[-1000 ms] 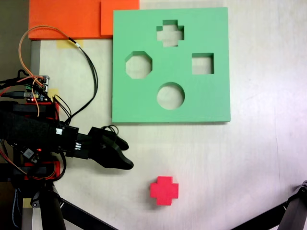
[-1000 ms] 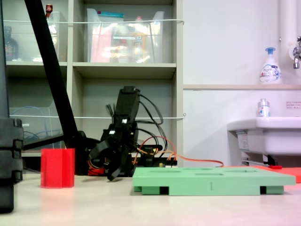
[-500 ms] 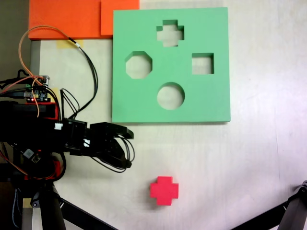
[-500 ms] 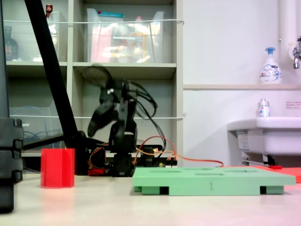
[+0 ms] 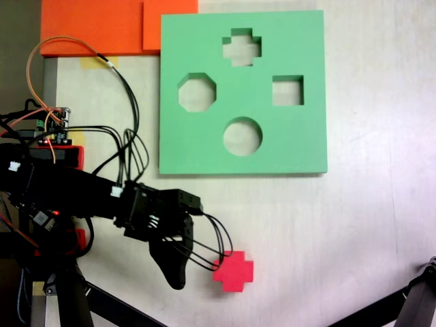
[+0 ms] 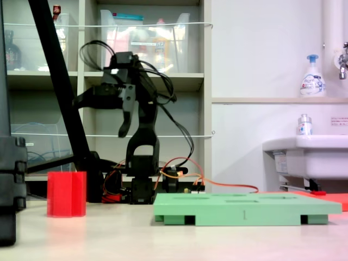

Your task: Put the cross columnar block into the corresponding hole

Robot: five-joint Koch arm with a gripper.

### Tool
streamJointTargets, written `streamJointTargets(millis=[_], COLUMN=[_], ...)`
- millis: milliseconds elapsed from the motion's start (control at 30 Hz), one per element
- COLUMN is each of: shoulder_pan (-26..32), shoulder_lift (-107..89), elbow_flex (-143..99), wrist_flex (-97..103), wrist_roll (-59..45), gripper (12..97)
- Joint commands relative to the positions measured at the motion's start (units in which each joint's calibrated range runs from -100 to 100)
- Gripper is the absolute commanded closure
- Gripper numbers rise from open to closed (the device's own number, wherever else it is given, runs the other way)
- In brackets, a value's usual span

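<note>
- Since half a second ago the arm [image 5: 75, 194] has swung from beside the green foam board's [image 5: 300, 146] near-left corner toward the cross columnar block [image 5: 235, 271], and in the side-on fixed view it now stands raised, with the gripper [image 6: 106, 117] high over the table [image 5: 354, 231].
- From above, the gripper [image 5: 178, 262] sits just left of the block; its dark cable loops overlap the block's left edge.
- The jaws are wide open: from above one dark finger [image 5: 170, 267] shows, and from the side one finger [image 6: 125, 117] hangs down while a second dark part reaches left.
- Seen from the side, the block [image 6: 66, 194] stands upright on the table, well below the gripper and untouched, left of the board [image 6: 247, 209].
- The corresponding hole [image 5: 242, 48] lies near the board's far edge, with the table showing through it.
- The board also carries an octagonal cutout [image 5: 197, 92], a square cutout [image 5: 287, 90] and a round cutout [image 5: 242, 136].
- Open tabletop runs between the block and the board's near edge, and to the block's right.
- An orange foam sheet [image 5: 95, 26] touches the board's far-left corner.
- Tripod legs [image 5: 415, 300] cross the near corners in the view from above.
</note>
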Motion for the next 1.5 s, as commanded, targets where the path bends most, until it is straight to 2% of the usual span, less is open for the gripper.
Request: streamJointTargets(millis=[0, 533, 1300, 1367, 1467], shoulder_pan=[-0.9, -2.9, -2.7, -2.6, -2.7], shoulder_lift=[6.0, 37.4, 56.7, 56.9, 56.7], elbow_flex=[4.0, 8.1, 11.9, 11.1, 9.5], wrist_flex=[-0.3, 9.3, 14.8, 14.8, 14.8], wrist_roll=[-1.3, -2.1, -2.0, -2.0, -1.8], gripper=[12.7, 12.8, 13.4, 21.6, 41.6])
